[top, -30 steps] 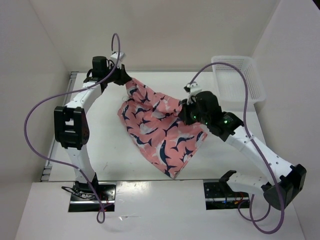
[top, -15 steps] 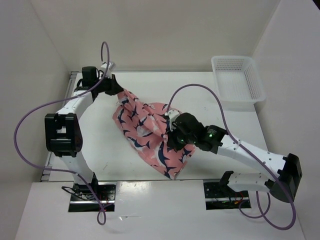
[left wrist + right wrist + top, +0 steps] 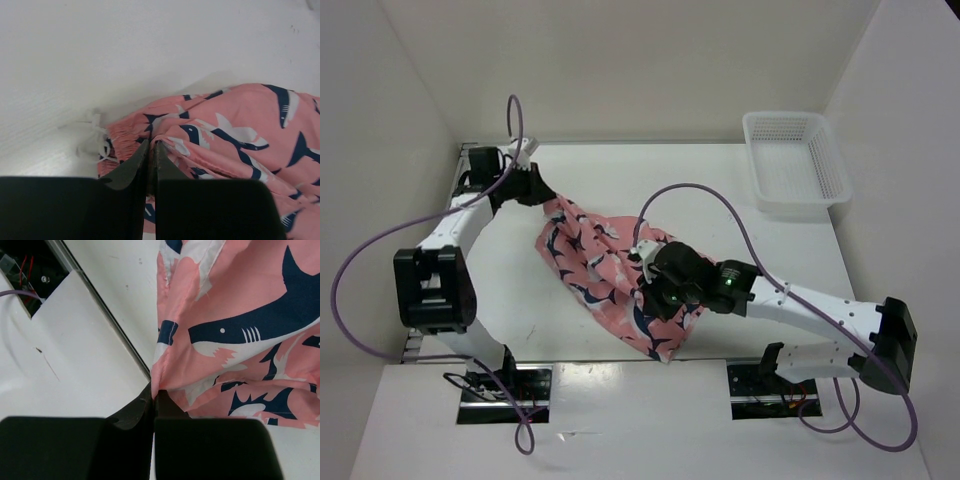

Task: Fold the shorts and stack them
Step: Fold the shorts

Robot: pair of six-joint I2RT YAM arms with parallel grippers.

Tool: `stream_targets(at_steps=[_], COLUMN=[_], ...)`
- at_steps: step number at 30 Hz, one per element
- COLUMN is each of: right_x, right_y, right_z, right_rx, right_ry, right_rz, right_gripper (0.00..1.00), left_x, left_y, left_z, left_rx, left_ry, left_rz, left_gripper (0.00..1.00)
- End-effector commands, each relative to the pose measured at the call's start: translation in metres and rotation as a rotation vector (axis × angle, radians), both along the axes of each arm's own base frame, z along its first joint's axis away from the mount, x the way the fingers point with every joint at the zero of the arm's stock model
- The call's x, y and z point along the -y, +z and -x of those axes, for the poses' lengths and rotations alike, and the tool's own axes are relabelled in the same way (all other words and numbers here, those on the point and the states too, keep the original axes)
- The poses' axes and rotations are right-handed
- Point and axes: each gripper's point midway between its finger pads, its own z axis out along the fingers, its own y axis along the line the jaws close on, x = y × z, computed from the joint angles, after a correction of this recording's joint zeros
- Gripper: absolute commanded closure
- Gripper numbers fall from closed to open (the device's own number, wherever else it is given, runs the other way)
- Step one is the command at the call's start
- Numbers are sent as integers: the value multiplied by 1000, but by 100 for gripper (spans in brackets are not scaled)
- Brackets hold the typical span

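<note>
The salmon-pink shorts (image 3: 600, 268) with navy-and-white sharks hang bunched between my two grippers over the left-middle of the table. My left gripper (image 3: 535, 190) is shut on the gathered waistband (image 3: 131, 140), beside the white drawstring knot (image 3: 92, 139). My right gripper (image 3: 655, 285) is shut on a fold of the shorts' pink edge (image 3: 161, 371). The cloth (image 3: 240, 335) spreads up and to the right from its jaws. One corner (image 3: 660, 350) droops toward the table's front edge.
A white mesh basket (image 3: 796, 165) stands at the back right corner. White walls close in the table (image 3: 620, 170) on the left, back and right. The table's front edge and mounting slot (image 3: 107, 320) show below the right gripper.
Both grippers have carried the shorts leftward and toward the front. The right gripper came from mid-right to the front middle; the left arm swung further left. The cloth is more bunched.
</note>
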Motion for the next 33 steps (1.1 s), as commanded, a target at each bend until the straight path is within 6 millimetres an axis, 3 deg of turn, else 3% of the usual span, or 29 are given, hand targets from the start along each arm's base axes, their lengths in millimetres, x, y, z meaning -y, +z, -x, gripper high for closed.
stream_targets(at_steps=[1, 8, 9, 10, 11, 12, 13, 15, 16, 20, 22, 23, 24, 25, 26, 27, 28, 30, 32, 33], right_x=[-2, -4, -6, -5, -6, -7, -8, -10, -8, 1, 11, 16, 30, 35, 35, 46, 45, 45, 51, 50], right_y=[3, 14, 17, 16, 12, 15, 15, 17, 15, 36, 39, 39, 39, 33, 34, 25, 16, 3, -10, -8], right_z=[9, 30, 33, 35, 38, 41, 45, 56, 56, 40, 16, 3, -25, -34, -45, -62, -71, -94, -108, -115], right_rx=[18, -23, -20, -23, -28, -35, -35, -46, -40, 12, 8, 2, -9, -52, -80, -123, -164, -262, -267, -248], right_ry=[25, 14, 26, 19, 31, 33, 45, 56, 40, -88, -211, -281, -401, -468, -512, -613, -643, -730, -802, -820], right_rz=[3, -3, -11, -1, 11, 9, 9, 10, 27, -29, -48, -54, -61, -77, -119, -142, -150, -188, -161, -158], right_gripper=[100, 100, 99, 94, 86, 71, 21, 10, 1, 0, 6, 23, 33, 43, 66, 72, 73, 72, 54, 54], left_x=[-3, -2, -2, -3, -2, -6, -6, -7, -6, -19, -27, -32, -33, -38, -37, -36, -34, -26, -18, -11], left_y=[25, 11, 4, 12, 19, 27, 30, 30, 29, 32, 47, 55, 66, 80, 80, 81, 86, 55, 41, 31], left_z=[38, 91, 102, 109, 114, 126, 133, 148, 153, 155, 147, 140, 132, 122, 114, 109, 100, 88, 85, 89], left_rx=[8, -66, -100, -80, -71, -57, -49, -102, -112, -84, -32, 4, 41, 104, 112, 129, 167, 101, 60, 26], left_ry=[-9, 16, 22, 30, 30, 51, 51, 61, 61, 121, 157, 177, 180, 192, 182, 171, 157, 107, 76, 54], left_rz=[0, -14, -17, -25, -26, -36, -37, -31, -31, -78, -102, -119, -121, -126, -118, -111, -103, -70, -54, -45], left_gripper=[100, 100, 95, 91, 83, 57, 44, 41, 34, 10, 3, 3, 5, 9, 14, 25, 32, 42, 42, 38])
